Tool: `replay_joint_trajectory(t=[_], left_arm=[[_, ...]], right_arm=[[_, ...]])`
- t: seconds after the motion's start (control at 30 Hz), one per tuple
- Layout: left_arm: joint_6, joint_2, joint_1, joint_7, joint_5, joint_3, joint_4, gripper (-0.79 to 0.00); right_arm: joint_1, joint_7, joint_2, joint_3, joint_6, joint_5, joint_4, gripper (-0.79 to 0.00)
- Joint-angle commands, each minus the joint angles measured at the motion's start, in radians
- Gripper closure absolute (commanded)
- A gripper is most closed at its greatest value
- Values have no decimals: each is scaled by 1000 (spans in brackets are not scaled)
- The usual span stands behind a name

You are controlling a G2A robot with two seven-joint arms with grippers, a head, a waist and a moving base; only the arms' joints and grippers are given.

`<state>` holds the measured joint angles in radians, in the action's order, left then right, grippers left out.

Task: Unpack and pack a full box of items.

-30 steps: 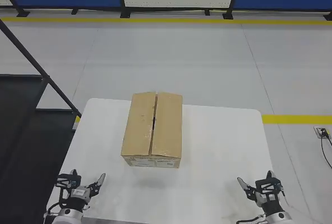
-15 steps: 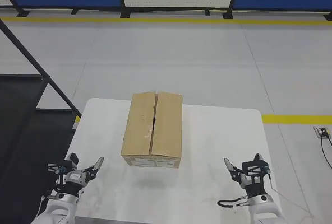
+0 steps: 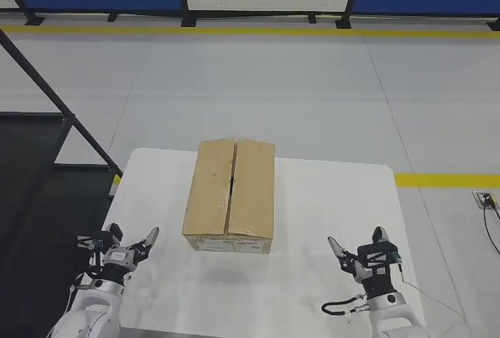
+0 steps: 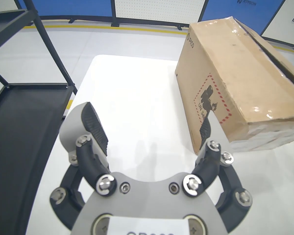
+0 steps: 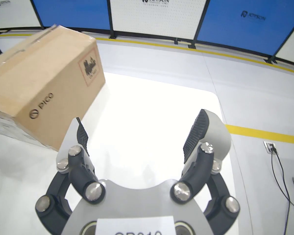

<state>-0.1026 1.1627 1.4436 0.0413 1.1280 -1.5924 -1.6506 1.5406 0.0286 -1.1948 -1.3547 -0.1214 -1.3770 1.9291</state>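
A closed brown cardboard box (image 3: 230, 196) with an untaped centre seam stands in the middle of the white table (image 3: 334, 211). My left gripper (image 3: 130, 240) is open near the table's front left corner, apart from the box. In the left wrist view the box (image 4: 237, 84) is a little ahead of that gripper (image 4: 149, 119), whose fingers hold nothing. My right gripper (image 3: 357, 241) is open at the front right, also empty. The right wrist view has the box (image 5: 41, 86) off to one side of the open gripper (image 5: 139, 129).
A black metal shelf rack (image 3: 30, 194) stands at the table's left side, its tray (image 4: 19, 123) close beside my left arm. A cable and floor socket (image 3: 486, 203) lie on the floor at the right. Bare table surface surrounds the box.
Both grippers have moved forward from the table's front edge toward the box. The right one has also shifted inward to the left. The box has not moved.
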Motion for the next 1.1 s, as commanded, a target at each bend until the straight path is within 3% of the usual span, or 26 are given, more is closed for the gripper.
replay_joint_trajectory(t=[0.0, 0.17, 0.53, 0.77, 1.07], left_arm=[[11, 5, -43, 1, -4, 34, 36, -785], [38, 19, -124, 19, -42, 88, 125, -785], [34, 19, -124, 16, -42, 91, 127, -785], [67, 31, -178, -3, 6, 161, 176, -785], [55, 43, -195, -4, 11, 214, 202, -785]], right_arm=[[-18, 30, -5, 35, -13, -39, -1, -785], [-46, 92, -17, 72, -98, -62, -13, -785], [-46, 96, -18, 74, -94, -62, -12, -785], [-100, 140, -25, 170, -40, -276, -37, -785], [-117, 134, -28, 202, -1, -406, -69, -785]])
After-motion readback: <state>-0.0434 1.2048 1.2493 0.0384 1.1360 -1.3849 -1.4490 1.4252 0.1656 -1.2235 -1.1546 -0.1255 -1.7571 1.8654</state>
